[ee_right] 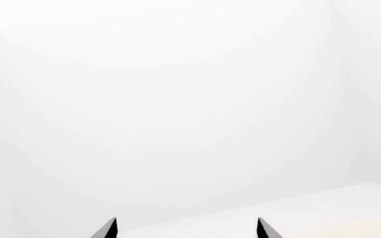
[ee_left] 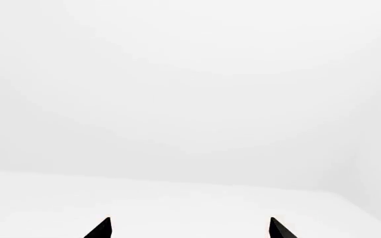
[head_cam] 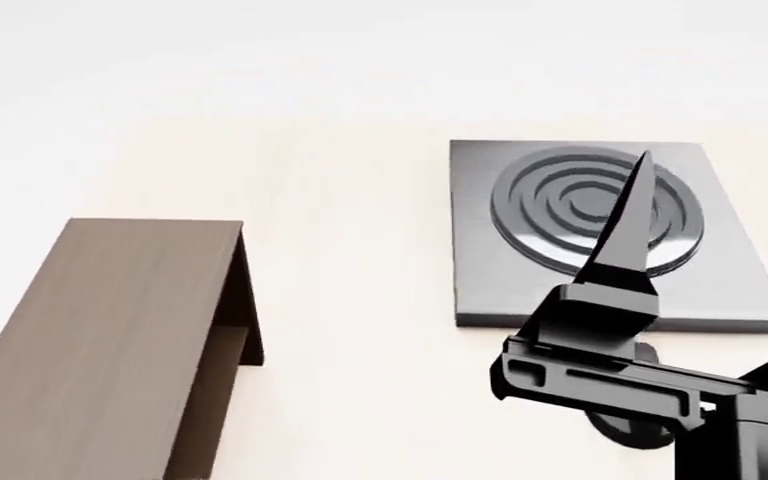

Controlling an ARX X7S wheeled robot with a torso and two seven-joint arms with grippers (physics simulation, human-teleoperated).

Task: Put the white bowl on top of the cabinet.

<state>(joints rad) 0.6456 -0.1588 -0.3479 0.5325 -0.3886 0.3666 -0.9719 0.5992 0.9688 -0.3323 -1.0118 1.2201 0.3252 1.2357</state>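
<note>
The white bowl is not in any view. The cabinet (head_cam: 117,330), long and grey-brown with a flat top and a darker side recess, lies on the cream table at the head view's lower left. My right gripper (head_cam: 638,175) is raised in front of the stove plate at the right, seen edge-on. In the right wrist view its two fingertips (ee_right: 111,228) stand wide apart with nothing between them; the gripper (ee_right: 186,225) faces blank white walls. My left gripper (ee_left: 190,225) is out of the head view; its tips are also wide apart and empty.
A square dark-grey stove plate (head_cam: 704,290) with concentric rings sits on the cream table (head_cam: 357,300) at the right, behind my right arm. A dark rounded shape (head_cam: 618,428) shows under the right gripper's body. White walls lie beyond the table.
</note>
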